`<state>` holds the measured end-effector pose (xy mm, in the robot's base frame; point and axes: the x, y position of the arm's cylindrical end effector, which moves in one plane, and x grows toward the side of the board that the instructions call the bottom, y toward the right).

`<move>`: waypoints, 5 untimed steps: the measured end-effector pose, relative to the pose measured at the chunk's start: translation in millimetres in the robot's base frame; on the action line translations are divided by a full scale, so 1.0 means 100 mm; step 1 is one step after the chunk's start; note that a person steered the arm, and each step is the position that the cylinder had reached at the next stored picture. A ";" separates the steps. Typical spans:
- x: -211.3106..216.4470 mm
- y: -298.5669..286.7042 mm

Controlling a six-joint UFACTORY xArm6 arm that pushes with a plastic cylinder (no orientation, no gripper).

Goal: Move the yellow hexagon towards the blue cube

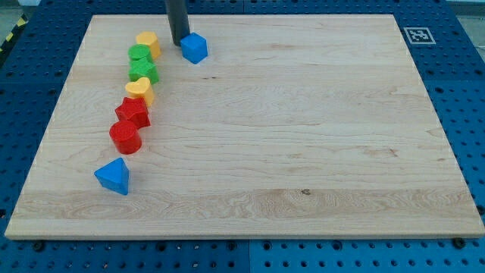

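The wooden counter (303,129) is filling most of the view and lying on a blue perforated base (470,91). A small black-and-white square marker (417,35) is sitting at the counter's corner at the view's top right; it is carrying a pattern only, with no readable words. The dark rod (178,19) is coming down from the view's top, and my tip (179,42) is resting just beside the blue cube (194,48), on its left, seemingly touching it. This tool is a plain rod with nothing that opens, and it is holding nothing. The yellow hexagon (148,43) is sitting at the top of a curved column of blocks, to the left of my tip and near the blue cube. Below it are running a green block (140,54), a green star-like block (143,71), a yellow heart-like block (140,90), a red star-like block (132,113) and a red cylinder (126,137), each touching or nearly touching its neighbour. A blue triangular block (113,176) is lying apart, toward the view's bottom left.
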<state>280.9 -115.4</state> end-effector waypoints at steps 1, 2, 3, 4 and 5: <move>0.11 0.11; 0.11 0.55; 0.03 0.71; -0.34 0.39; -0.50 -0.16</move>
<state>230.5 -131.7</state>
